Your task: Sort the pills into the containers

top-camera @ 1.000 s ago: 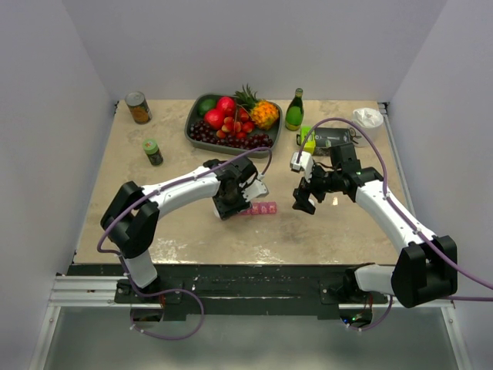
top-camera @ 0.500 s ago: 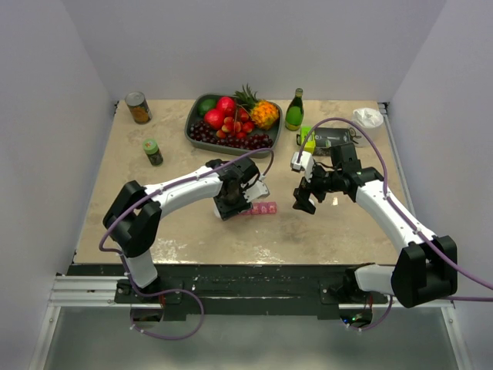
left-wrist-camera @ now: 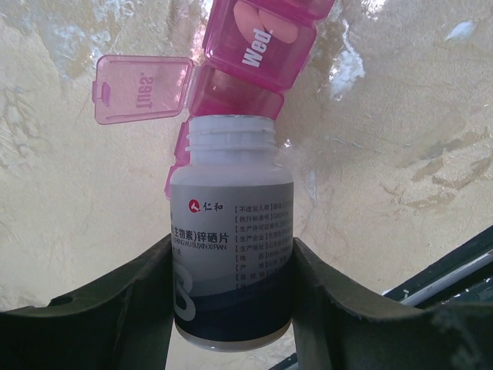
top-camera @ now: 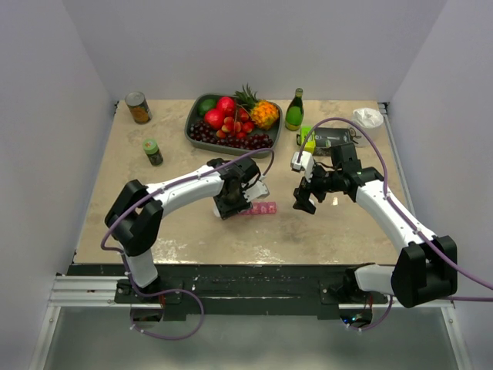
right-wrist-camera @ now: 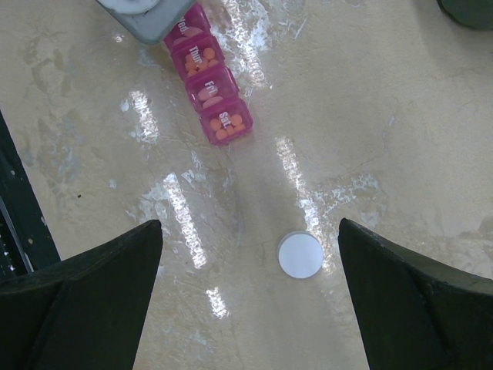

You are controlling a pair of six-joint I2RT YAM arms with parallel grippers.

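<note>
My left gripper (left-wrist-camera: 231, 258) clamps the open bottle (left-wrist-camera: 231, 196), mouth over the organiser (left-wrist-camera: 258, 46). My right gripper (right-wrist-camera: 250, 225) hovers wide above the cap (right-wrist-camera: 300, 255).

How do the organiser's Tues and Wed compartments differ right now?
The Tues compartment has its lid flipped open; the Wed compartment is shut. The open white bottle, held by the left gripper, points its mouth at Tues, not Wed. Pills show through Wed's lid; Tues's contents are hidden. Both are pink, translucent, on one strip.
</note>
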